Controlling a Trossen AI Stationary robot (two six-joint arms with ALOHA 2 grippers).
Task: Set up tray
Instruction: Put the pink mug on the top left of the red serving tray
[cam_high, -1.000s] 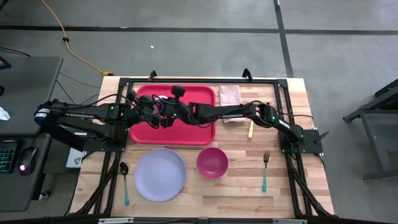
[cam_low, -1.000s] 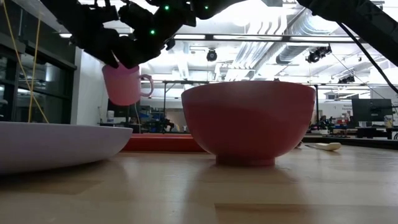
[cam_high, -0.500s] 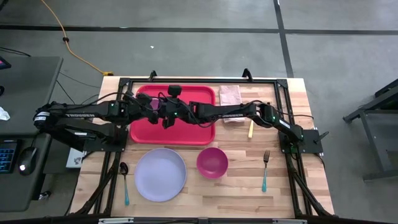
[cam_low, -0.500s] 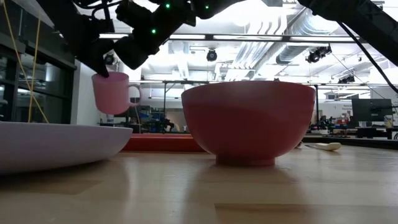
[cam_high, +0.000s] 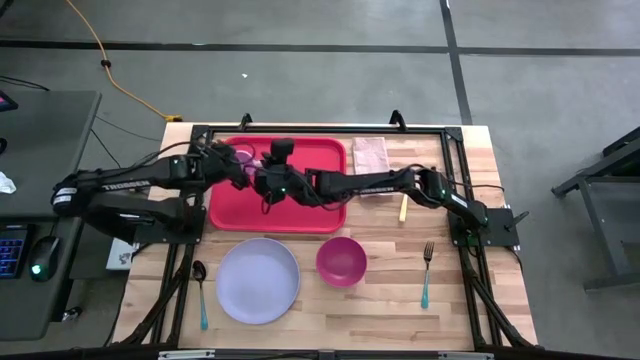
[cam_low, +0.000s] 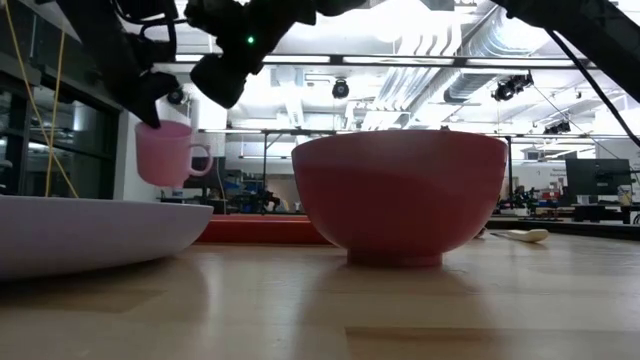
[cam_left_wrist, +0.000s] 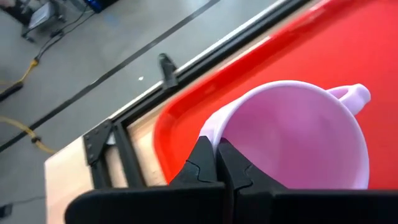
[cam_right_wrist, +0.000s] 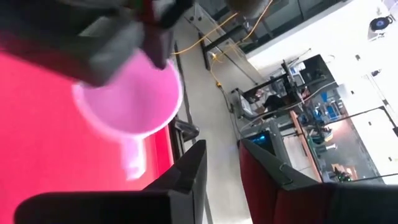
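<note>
The left tool (cam_left_wrist: 217, 158) pinches the rim of a pink mug (cam_left_wrist: 298, 134) above the far-left corner of the tray (cam_high: 320, 205), which lies at the tabletop's (cam_high: 380, 305) far edge. The right tool (cam_right_wrist: 221, 162) hangs beside it, fingers parted, empty. Lower the mug level — release only once seated.

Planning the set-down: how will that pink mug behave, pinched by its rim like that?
The pink mug looks like thin, light plastic, so the left hand probably bears it easily. Held at one rim spot, it may swing. Its side handle could tilt it slightly above the red tray.
</note>
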